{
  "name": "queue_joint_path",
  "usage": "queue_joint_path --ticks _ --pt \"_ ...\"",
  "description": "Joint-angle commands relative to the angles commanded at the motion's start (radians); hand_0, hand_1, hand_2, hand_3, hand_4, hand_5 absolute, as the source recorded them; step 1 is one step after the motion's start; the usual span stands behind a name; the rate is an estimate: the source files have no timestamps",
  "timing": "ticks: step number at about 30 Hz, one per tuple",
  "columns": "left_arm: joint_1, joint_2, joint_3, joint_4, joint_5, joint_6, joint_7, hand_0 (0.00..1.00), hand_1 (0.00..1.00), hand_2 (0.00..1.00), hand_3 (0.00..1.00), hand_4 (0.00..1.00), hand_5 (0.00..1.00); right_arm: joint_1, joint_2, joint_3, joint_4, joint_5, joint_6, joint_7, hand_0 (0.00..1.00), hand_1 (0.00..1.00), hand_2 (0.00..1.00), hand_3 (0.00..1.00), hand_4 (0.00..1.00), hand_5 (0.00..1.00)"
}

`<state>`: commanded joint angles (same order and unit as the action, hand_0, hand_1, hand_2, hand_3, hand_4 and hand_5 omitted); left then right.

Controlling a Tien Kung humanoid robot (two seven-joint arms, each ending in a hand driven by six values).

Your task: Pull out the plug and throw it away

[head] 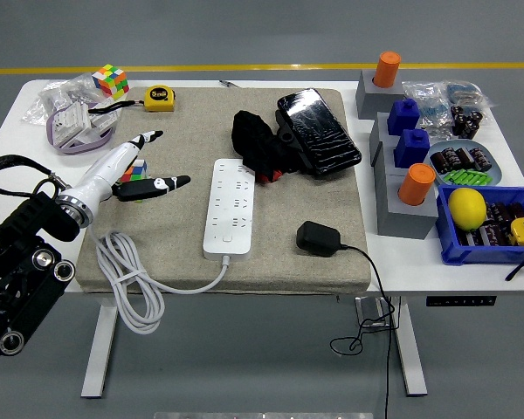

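A white power strip (228,207) lies lengthwise in the middle of the grey mat (271,262), its white cable (131,275) coiled over the mat's left front edge. A black plug adapter (318,238) lies on the mat to the strip's right, apart from it, and its black cord (373,288) hangs over the table's front edge. My left hand (144,161) hovers over the mat's left side, left of the strip, fingers spread and holding nothing. My right arm is out of view.
A small colour cube (136,171) sits under my left hand. Black cloth (255,144) and a black pouch (318,131) lie behind the strip. Further back left are a cube (110,80), tape measure (160,97) and bags. Grey blocks (405,205) and a blue bin (489,229) fill the right.
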<state>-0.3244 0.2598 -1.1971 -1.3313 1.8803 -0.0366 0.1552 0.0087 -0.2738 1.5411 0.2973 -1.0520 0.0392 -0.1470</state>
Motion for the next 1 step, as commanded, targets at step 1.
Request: queue_joint_path --ticks 1 --pt "0.001 0.0 0.0 0.0 0.0 0.0 0.0 0.995 0.998 0.998 0.998 0.998 0.711 0.0 0.0 0.0 0.0 0.0 0.0 0.0 0.568 0.645 0.669 0.566 0.967 0.49"
